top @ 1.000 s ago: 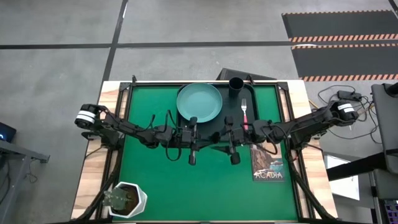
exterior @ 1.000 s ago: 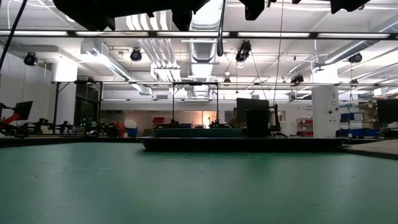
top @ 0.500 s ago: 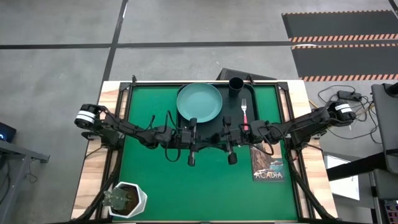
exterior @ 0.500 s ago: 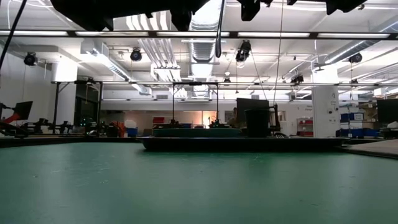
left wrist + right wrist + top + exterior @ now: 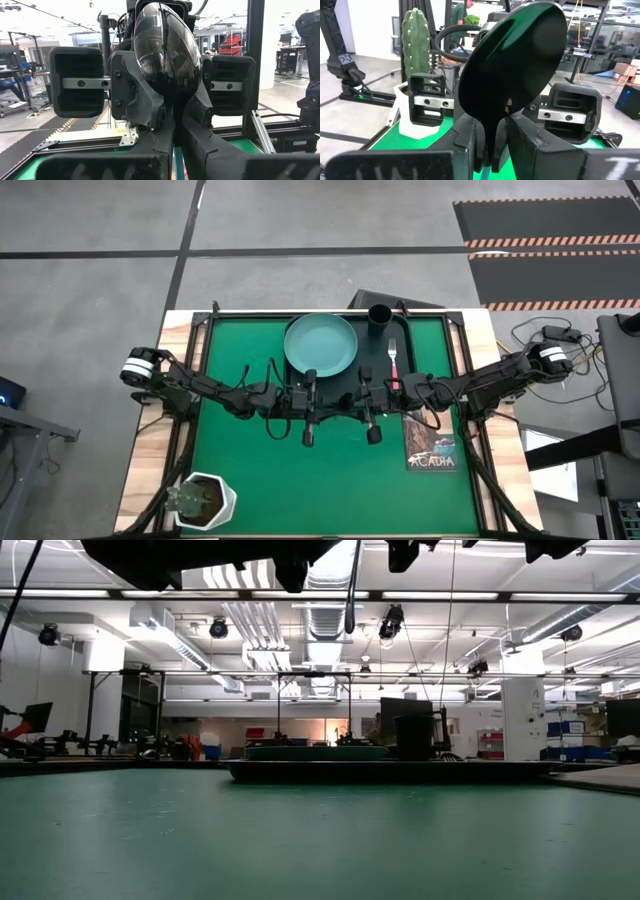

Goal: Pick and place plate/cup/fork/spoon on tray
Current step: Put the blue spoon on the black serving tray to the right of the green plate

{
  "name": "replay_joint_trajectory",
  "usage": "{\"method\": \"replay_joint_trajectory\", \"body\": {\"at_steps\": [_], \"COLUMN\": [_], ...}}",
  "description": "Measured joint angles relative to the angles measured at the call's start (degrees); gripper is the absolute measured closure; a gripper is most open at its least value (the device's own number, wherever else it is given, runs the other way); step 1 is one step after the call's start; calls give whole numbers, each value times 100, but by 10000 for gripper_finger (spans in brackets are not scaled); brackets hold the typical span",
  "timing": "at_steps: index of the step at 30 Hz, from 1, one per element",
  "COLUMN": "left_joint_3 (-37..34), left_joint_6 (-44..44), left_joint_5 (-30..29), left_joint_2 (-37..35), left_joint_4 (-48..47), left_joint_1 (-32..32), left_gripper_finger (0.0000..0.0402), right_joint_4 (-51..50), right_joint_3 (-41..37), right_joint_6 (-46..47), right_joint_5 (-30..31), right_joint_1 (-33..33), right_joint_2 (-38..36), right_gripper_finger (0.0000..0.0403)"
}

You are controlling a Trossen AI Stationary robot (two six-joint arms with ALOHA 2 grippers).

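Above the middle of the desk, just off the near edge of the large black rectangular tray [image 5: 372,375], the two dark arms meet head-on with the small spoon [image 5: 165,50] between them. It has a dark, glossy metal bowl and a thin light-blue handle.

The left gripper [image 5: 176,150] has its fingers drawn narrow, with the blue handle pinched between them. The bowl stands up beyond the fingertips with its rounded back towards the left wrist camera. The right gripper [image 5: 492,150] comes from the opposite side, and its fingers are likewise close together around the spoon's neck. From that side the bowl leans over. The spoon hangs clear of the desk, above the green mat [image 5: 260,470].

The tray lies at the middle of the desk's far edge. A round, shallow teal-green plate [image 5: 320,345] lies on its left part. A small black cylindrical cup [image 5: 379,315] stands at its far right corner. A small fork [image 5: 393,358] with silver tines and a pink-red handle lies along its right side, tines towards the far edge.

A rectangular "ACADIA" picture book [image 5: 432,442] lies near the desk's right edge. A white hexagonal pot with a cactus [image 5: 203,502] stands at the near left corner.
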Motion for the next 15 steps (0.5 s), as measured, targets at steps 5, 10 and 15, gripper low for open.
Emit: {"method": "replay_joint_trajectory", "body": {"at_steps": [5, 10, 15], "left_joint_3": [-12, -17, -18], "left_joint_6": [18, 46, 66], "left_joint_5": [60, 35, 24], "left_joint_2": [-9, -22, -71], "left_joint_4": [-161, -317, -308], "left_joint_1": [0, 9, 0], "left_gripper_finger": [360, 345, 345], "right_joint_4": [-44, -102, -163], "right_joint_3": [-2, -2, -1], "right_joint_6": [48, 96, 45], "right_joint_5": [-88, -106, -65], "right_joint_1": [3, 4, 2], "right_joint_2": [-2, -15, -75], "right_gripper_finger": [340, 353, 382]}}
